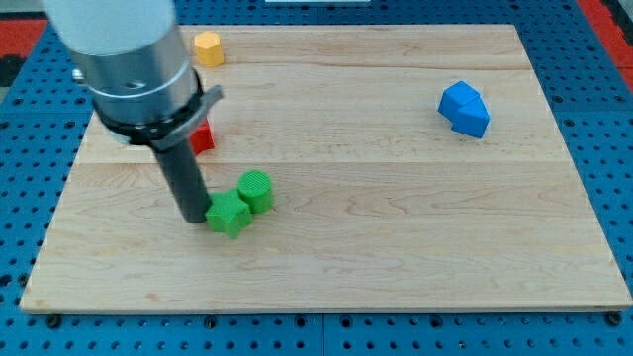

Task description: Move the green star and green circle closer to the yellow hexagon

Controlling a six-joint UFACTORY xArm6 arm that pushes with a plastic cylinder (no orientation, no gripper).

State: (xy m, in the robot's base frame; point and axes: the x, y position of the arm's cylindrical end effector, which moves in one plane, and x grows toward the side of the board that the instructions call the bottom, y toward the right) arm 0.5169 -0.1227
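The green star lies left of the board's middle, and the green circle touches it at its upper right. The yellow hexagon sits near the board's top edge, well above them. My tip rests on the board just left of the green star, touching or nearly touching its left side. The dark rod rises from it to the grey arm body in the view's upper left.
A red block lies partly hidden behind the rod, between the green pair and the yellow hexagon. Two blue blocks sit pressed together at the upper right. The wooden board lies on a blue perforated table.
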